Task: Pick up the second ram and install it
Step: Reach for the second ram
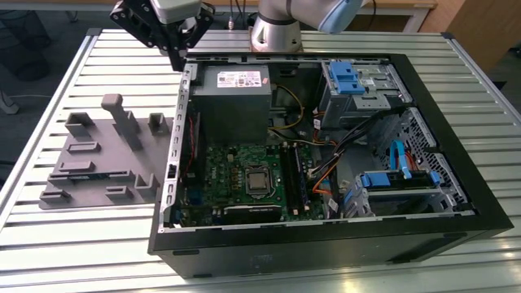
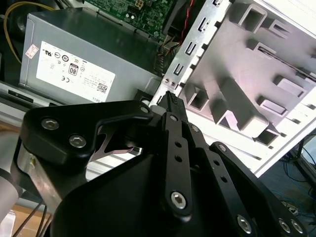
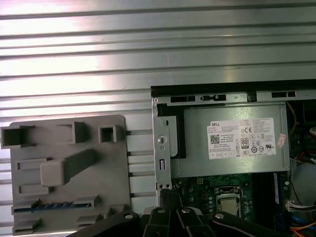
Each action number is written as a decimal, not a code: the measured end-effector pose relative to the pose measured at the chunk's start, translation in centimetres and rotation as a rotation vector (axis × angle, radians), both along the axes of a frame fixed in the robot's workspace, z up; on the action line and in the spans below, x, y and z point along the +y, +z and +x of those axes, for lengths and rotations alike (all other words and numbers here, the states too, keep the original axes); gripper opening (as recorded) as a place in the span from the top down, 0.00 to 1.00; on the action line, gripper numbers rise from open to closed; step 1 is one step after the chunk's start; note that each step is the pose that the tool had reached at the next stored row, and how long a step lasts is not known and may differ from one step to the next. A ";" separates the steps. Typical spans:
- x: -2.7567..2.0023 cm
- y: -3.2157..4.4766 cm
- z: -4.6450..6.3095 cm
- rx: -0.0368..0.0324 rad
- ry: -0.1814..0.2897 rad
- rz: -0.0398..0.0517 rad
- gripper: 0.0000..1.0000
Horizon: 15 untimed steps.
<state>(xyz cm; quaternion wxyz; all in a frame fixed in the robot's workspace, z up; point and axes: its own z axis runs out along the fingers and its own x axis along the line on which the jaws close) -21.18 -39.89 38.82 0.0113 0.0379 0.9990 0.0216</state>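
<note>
Tray (image 1: 102,162) of grey moulded plastic lies flat on the slatted metal table (image 1: 82,244), toward the exterior view's left. It has blocky raised posts and square pockets. In one long slot of it sits the second ram (image 1: 85,177), a thin blue-green stick lying lengthwise; the first wrist view shows it in the same slot (image 3: 49,206), with its blue edge showing between the grey walls.

Just beside the tray, toward the exterior view's right, stands the open black computer case (image 1: 326,235) with a perforated metal edge. Inside it, in the upper part of the frame, is a grey boxy power supply (image 1: 230,107) with a white label. Lower in the frame is the green motherboard (image 1: 236,177), which carries a shiny square processor socket (image 1: 258,180). Blue plastic brackets (image 1: 350,76) and bundles of black, orange and yellow cables fill the case's right half.

The gripper (image 1: 177,61) hangs at the upper left of the exterior view, above the case's corner by the power supply and well apart from the ram. Its black, bolted fingers (image 2: 174,143) are pressed together at a narrow tip, with nothing between them.
</note>
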 end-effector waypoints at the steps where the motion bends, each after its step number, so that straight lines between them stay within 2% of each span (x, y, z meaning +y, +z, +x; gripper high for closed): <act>1: 0.00 0.00 -0.1 0.0000 0.000 0.0000 0.89; 15: 0.00 -0.02 -0.8 0.0000 0.000 0.0000 0.89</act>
